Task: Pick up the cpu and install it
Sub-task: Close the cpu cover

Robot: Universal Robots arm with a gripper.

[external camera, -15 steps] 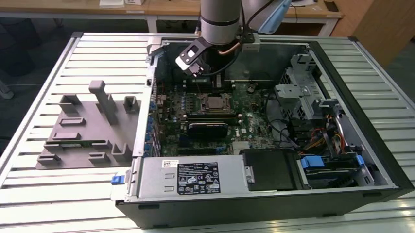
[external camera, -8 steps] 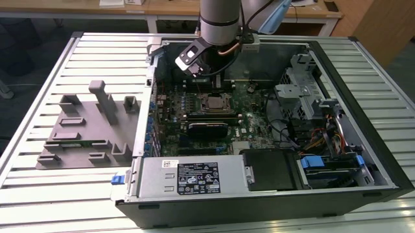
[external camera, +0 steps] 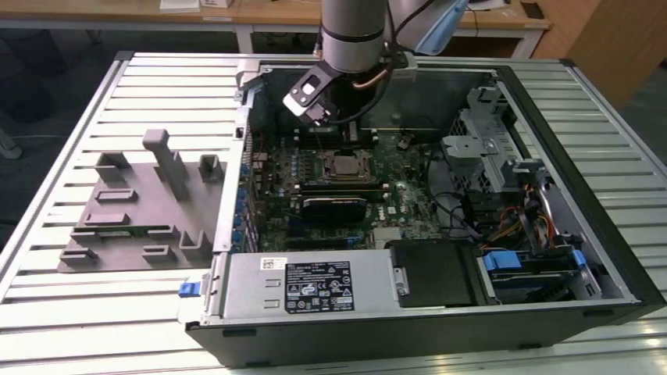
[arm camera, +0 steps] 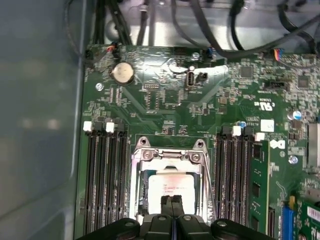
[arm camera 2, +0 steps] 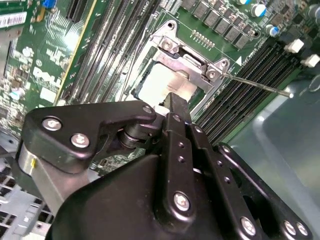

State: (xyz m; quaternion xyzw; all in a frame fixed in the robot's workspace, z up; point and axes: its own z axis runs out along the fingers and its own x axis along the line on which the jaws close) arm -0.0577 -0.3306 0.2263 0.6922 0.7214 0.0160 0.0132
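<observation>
The cpu (arm camera: 172, 186) lies flat inside the square metal socket frame (arm camera: 170, 155) on the green motherboard (arm camera: 165, 100), its pale silvery top showing through the frame's window. In the first wrist view the gripper (arm camera: 172, 201) hangs directly over the cpu. Its 2 black fingers (arm camera: 166, 204) are pressed together side by side with nothing between them. Whether their tips touch the chip's top I cannot tell. In the second wrist view the closed tips (arm camera 2: 176, 102) sit at the near edge of the cpu (arm camera 2: 162, 82), and a thin metal lever (arm camera 2: 255, 85) runs out from a corner of the frame over the memory slots (arm camera 2: 245, 70). Banks of memory slots (arm camera: 105, 175) flank the socket on 2 sides, and a coin cell battery (arm camera: 122, 73) sits farther off on the board. In the exterior view the arm (external camera: 352, 31) reaches down into the open computer case (external camera: 417, 340), above the cpu (external camera: 342, 165). The case rests on a slatted metal counter (external camera: 62, 312), with a gray fixture (external camera: 136, 226) beside it toward the exterior view's left.
</observation>
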